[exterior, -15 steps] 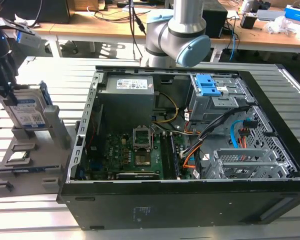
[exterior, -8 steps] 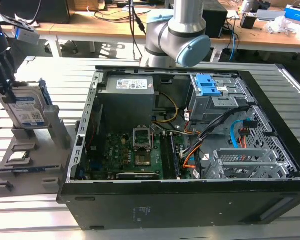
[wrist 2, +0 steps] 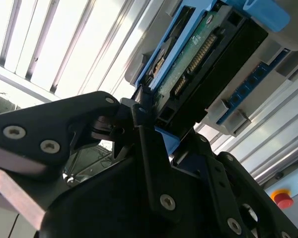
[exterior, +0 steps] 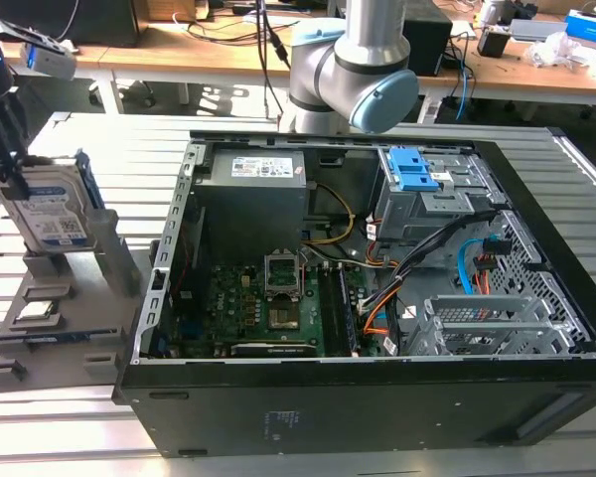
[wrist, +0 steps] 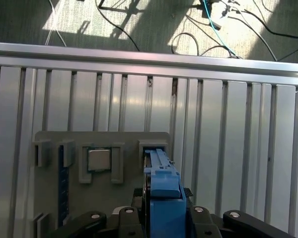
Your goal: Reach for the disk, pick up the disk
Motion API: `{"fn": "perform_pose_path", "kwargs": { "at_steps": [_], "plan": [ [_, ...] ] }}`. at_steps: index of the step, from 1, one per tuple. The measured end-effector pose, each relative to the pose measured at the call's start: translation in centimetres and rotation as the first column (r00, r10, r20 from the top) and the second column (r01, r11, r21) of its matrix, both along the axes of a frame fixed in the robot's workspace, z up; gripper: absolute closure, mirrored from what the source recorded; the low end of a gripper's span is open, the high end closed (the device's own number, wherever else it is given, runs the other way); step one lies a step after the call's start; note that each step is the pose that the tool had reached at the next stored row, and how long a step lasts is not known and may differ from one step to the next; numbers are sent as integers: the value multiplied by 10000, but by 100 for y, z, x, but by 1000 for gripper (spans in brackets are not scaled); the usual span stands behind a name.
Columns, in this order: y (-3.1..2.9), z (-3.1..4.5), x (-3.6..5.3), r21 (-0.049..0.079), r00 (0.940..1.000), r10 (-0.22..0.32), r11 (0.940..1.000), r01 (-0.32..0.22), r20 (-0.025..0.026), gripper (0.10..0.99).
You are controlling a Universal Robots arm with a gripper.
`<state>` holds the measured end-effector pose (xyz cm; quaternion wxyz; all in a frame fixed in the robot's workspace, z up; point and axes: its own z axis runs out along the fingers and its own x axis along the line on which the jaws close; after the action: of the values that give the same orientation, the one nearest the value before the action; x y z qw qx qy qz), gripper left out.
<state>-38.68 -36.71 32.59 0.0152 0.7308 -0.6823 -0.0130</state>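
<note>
The disk [exterior: 52, 211] stands on edge at the exterior view's left, over a slot of the grey holder [exterior: 74, 328]. Its white-and-blue label faces the camera and blue rails run along its sides. My black gripper [exterior: 14, 177] comes down on it from above and is shut on its upper end. In the second wrist view the fingers [wrist 2: 145, 130] clamp the disk [wrist 2: 198, 59], whose green circuit board and connector show. In the first wrist view the disk's blue rail [wrist: 162, 182] sits between the gripper's two sides [wrist: 161, 210].
An open black computer case [exterior: 377, 397] fills the middle of the slatted metal table [exterior: 99, 149], with a blue drive bracket [exterior: 413, 165] inside. The grey holder [wrist: 54, 139] also carries a small square processor chip [wrist: 98, 159]. The arm's base [exterior: 353, 60] stands behind the case.
</note>
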Motion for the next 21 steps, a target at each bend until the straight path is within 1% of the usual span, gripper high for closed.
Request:
{"fn": "perform_pose_path", "kwargs": {
  "at_steps": [3, 10, 11, 14, 21],
  "plan": [
    [3, 25, 0, 0, 10000, 0, 10000, 0, 0, 718],
    [14, 120, 0, 1, 10000, 0, 10000, 0, 0, 718],
    [15, 137, 0, 0, 10000, 0, 10000, 0, 0, 718],
    [18, 231, 1, 0, 10000, 0, 10000, 0, -2, 718],
    [23, 319, 1, 0, 10000, 0, 10000, 0, -2, 718]
  ]
}}
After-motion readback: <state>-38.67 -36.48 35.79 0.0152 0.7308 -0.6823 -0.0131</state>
